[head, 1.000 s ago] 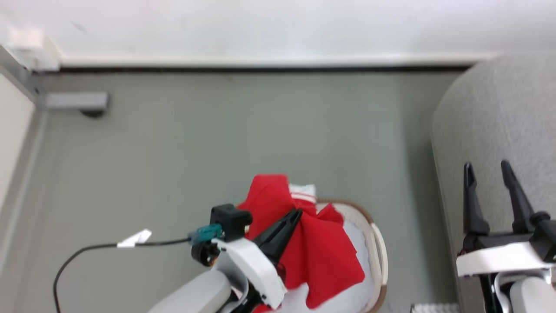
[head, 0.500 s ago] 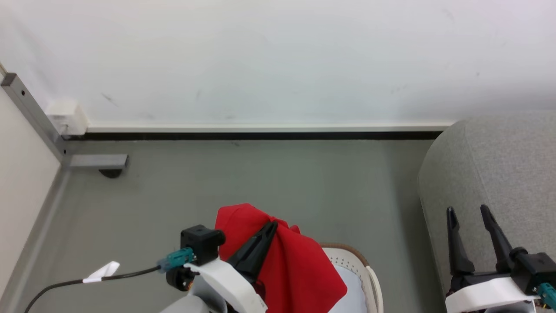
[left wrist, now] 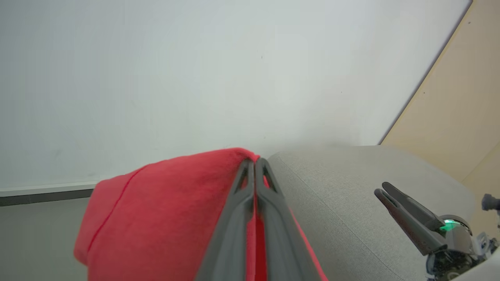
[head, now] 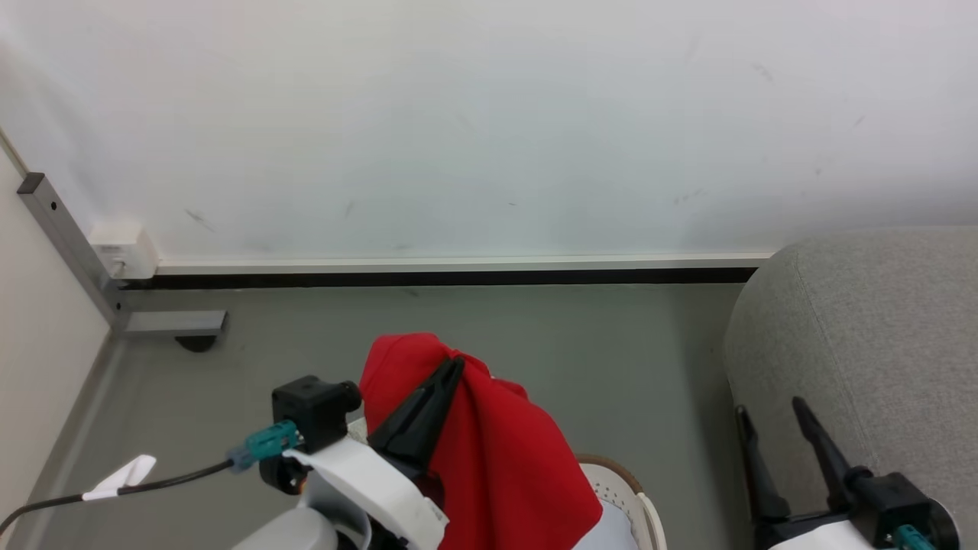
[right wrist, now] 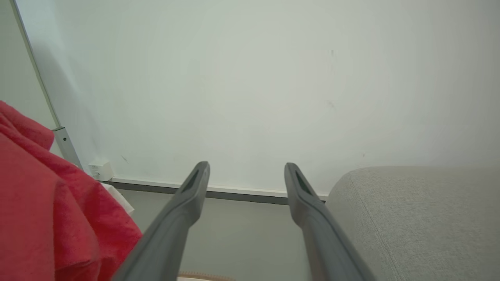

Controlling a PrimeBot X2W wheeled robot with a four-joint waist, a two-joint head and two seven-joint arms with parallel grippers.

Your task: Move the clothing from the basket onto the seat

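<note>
A piece of the red clothing (head: 489,451) hangs lifted above the basket (head: 623,493), whose brown-rimmed white edge peeks out at the bottom of the head view. My left gripper (head: 455,362) is shut on the clothing's upper fold; in the left wrist view the clothing (left wrist: 164,218) drapes over both sides of my left gripper (left wrist: 254,160). The grey seat (head: 863,344) rises at the right, also seen as the seat (left wrist: 351,203) and the seat (right wrist: 422,218). My right gripper (head: 770,406) stands open and empty in front of the seat; the right gripper (right wrist: 247,168) points toward the wall.
A white wall with a dark baseboard (head: 458,276) runs behind the grey floor (head: 596,359). A grey metal post and foot (head: 168,325) stand at the left corner. A black cable with a white tag (head: 122,475) trails from my left wrist.
My left gripper has lifted the clothing up out of the basket. The head camera has tilted up, so the wall fills more of the view and the basket has sunk to the bottom edge.
</note>
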